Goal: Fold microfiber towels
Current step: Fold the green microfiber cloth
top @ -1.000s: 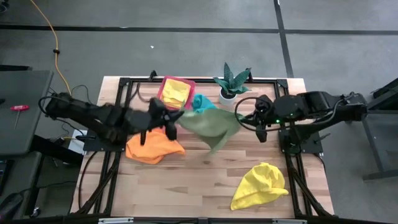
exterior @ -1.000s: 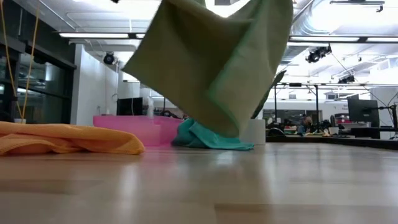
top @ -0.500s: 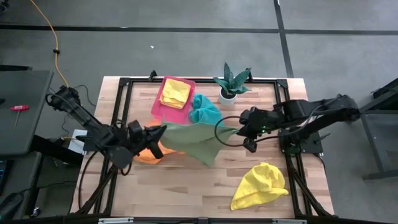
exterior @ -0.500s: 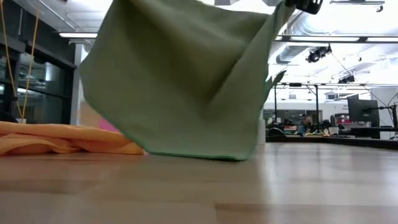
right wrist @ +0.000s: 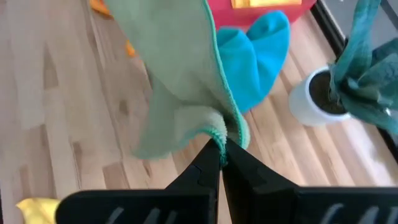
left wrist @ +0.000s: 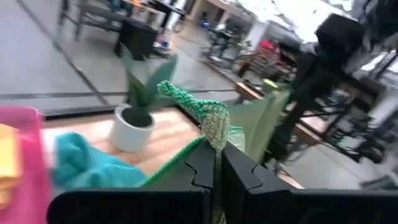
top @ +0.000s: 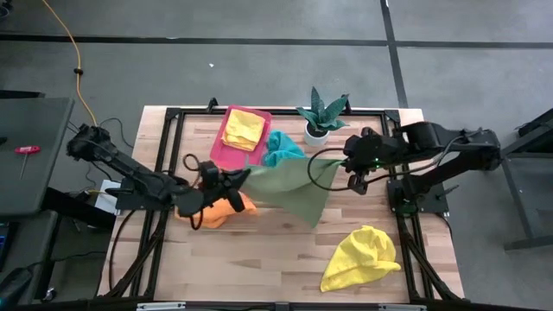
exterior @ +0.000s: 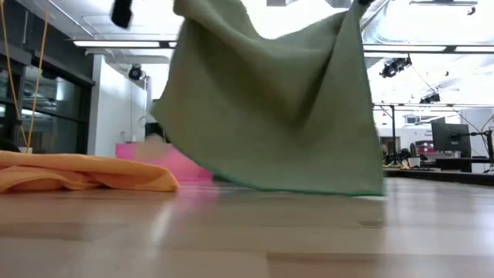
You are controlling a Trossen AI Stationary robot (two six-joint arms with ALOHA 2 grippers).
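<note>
The light green microfiber towel [top: 289, 183] is soft, matt cloth with a fine nap and a stitched, knit-textured hem, pinched between the matt black plastic fingers of the left gripper [left wrist: 215, 163] and of the right gripper [right wrist: 220, 159]. Below both grippers, the pale wooden tabletop [top: 268, 259] is smooth planking with a slight sheen. Under the left gripper, the orange microfiber towel [exterior: 77, 171] is matt, crumpled cloth. Beyond it, the pink rectangular plastic tray [top: 218, 149] looks smooth.

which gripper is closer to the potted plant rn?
Right. The right gripper sits just beside the potted plant, pinching the green towel. The left gripper holds its other corner, out by the orange towel.
</note>
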